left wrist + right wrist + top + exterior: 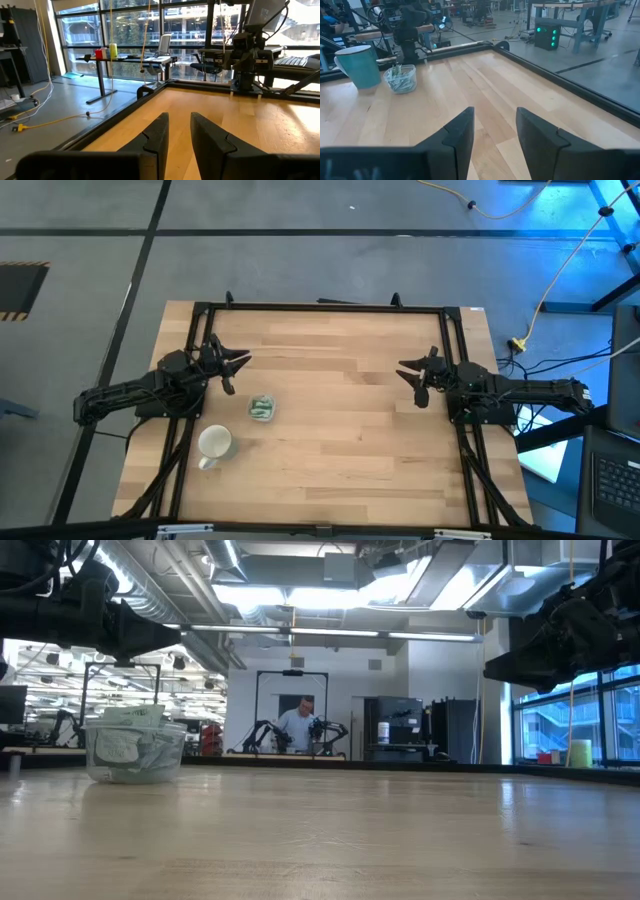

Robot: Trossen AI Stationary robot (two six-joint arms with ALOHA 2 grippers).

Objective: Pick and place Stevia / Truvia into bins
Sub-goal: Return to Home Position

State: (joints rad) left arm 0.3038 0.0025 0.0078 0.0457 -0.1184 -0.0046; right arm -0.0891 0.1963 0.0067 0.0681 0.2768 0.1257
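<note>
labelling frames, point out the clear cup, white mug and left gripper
clear cup (135, 755), low view, its side wall
white mug (214, 443), high view, its open top
left gripper (179, 117), left wrist view, gap midway between open fingertips

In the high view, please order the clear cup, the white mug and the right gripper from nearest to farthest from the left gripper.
Measured from the left gripper:
1. the clear cup, just beside it on the table's left half.
2. the white mug, beyond the cup, on the same side.
3. the right gripper, across the table on the right side.
</note>
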